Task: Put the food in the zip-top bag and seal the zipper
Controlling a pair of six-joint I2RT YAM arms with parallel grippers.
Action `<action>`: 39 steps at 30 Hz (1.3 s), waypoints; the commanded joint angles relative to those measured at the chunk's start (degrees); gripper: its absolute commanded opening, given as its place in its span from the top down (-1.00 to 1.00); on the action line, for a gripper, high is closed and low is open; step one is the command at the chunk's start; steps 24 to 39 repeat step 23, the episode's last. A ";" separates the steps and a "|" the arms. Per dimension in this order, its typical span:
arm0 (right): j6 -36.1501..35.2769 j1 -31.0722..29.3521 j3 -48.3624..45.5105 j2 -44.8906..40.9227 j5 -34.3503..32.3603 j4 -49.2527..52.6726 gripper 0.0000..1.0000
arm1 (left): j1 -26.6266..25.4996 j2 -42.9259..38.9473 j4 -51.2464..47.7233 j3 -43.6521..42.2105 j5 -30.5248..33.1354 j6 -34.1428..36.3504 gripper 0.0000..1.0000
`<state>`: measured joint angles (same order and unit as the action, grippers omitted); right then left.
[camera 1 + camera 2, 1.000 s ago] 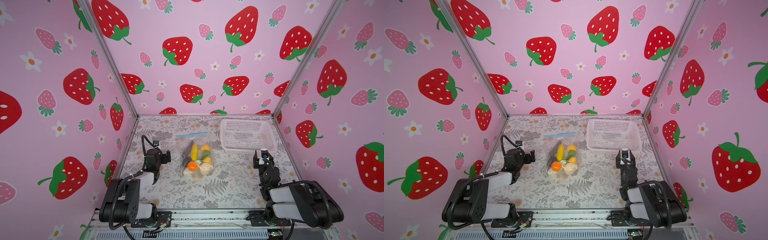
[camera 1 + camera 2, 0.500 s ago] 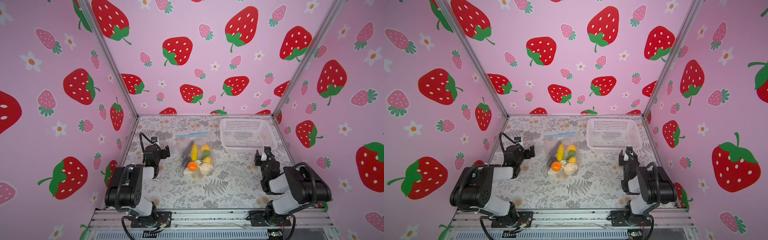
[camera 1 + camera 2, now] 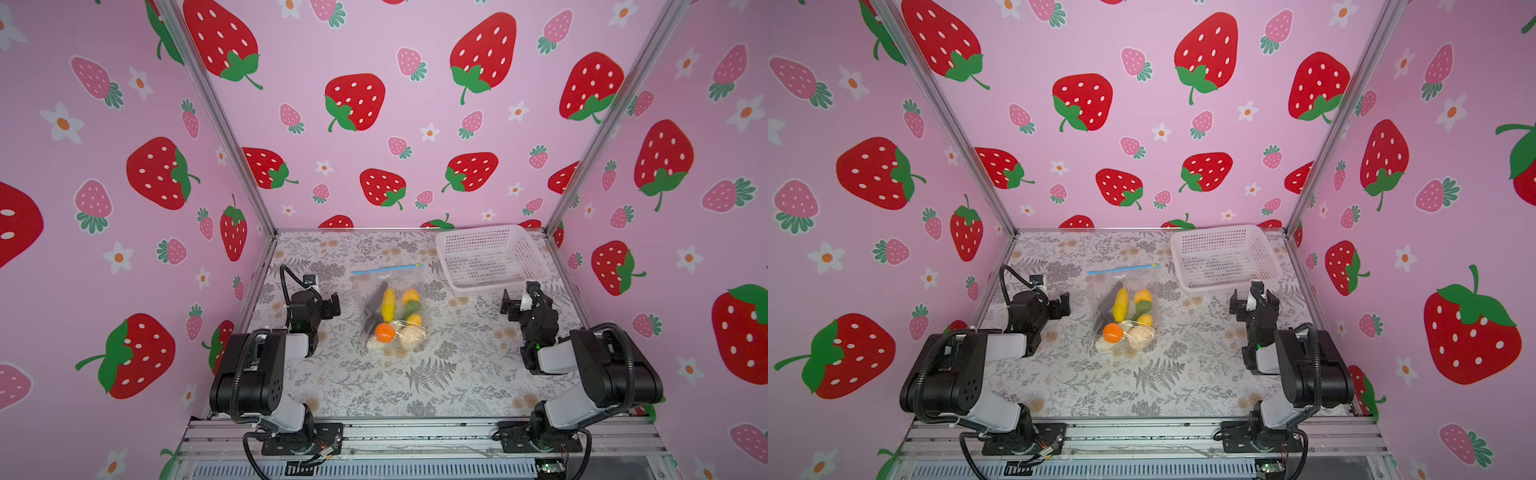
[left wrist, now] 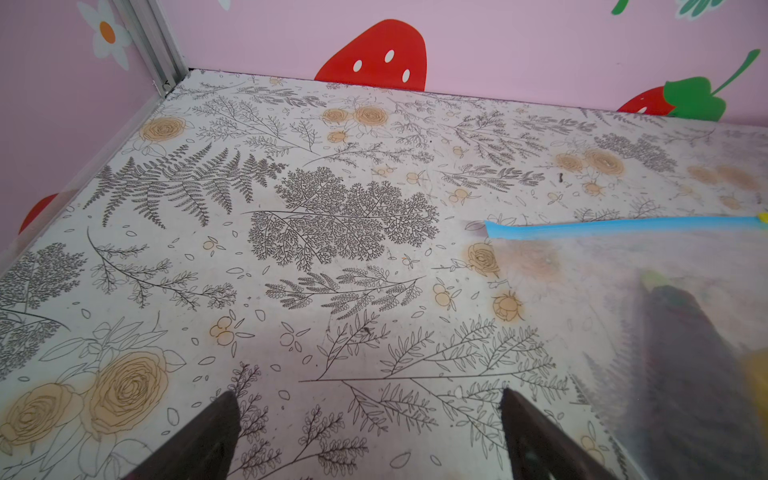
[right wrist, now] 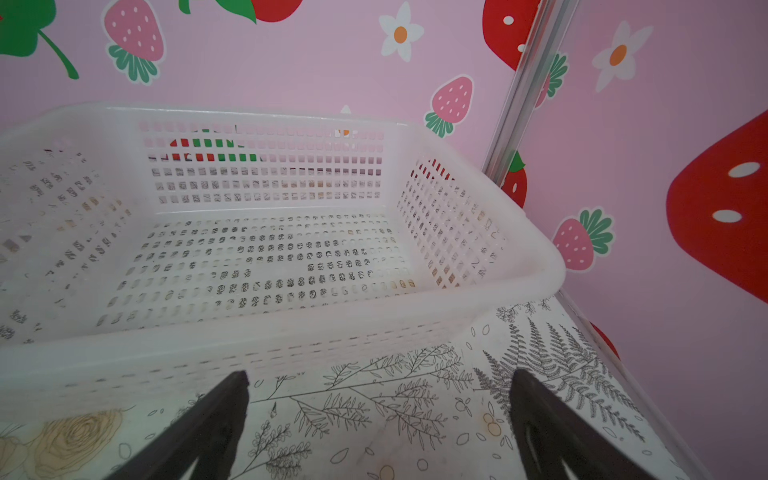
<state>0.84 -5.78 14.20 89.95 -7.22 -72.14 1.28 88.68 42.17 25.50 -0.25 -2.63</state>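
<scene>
Two grippers are empty. The left gripper (image 4: 368,405) holds its dark fingers (image 4: 208,436) spread wide over the bare floral-printed tabletop (image 3: 415,386). The right gripper (image 5: 380,380) has its fingers just as far apart, close before the near wall of the white perforated plastic basket (image 5: 291,357), which sits in the far right corner of the table. In both top views the clear, crinkly plastic zip-top bag (image 3: 374,286) lies flat in the middle of the table, between the two grippers and apart from each. The small toy fruits and vegetables (image 3: 392,322) are all inside it, bunched toward its near end: a yellow oblong piece, an orange round one, beige and white ones, a dark green one and a long black one. The thin light-blue zipper strip (image 3: 384,269) runs straight along the bag's far edge, and its yellowish slider tab (image 3: 419,264) sits at the end nearer the basket. In the left wrist view the strip's other end lies flat on the table.
</scene>
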 commanded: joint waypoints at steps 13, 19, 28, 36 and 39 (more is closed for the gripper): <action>-1.64 -0.32 2.33 0.75 4.26 2.13 -0.99 | 0.14 0.67 0.15 1.66 -0.45 0.59 -0.98; -1.33 0.25 2.43 0.89 5.52 2.25 -0.99 | 0.10 0.66 0.10 1.66 -0.45 0.61 -0.98; -0.96 0.73 1.62 0.41 6.26 1.04 -0.99 | 0.12 0.02 1.30 0.64 0.55 0.17 -0.98; -0.96 0.73 1.62 0.41 6.26 1.04 -0.99 | 0.12 0.02 1.30 0.64 0.55 0.17 -0.98; -0.96 0.73 1.62 0.41 6.26 1.04 -0.99 | 0.12 0.02 1.30 0.64 0.55 0.17 -0.98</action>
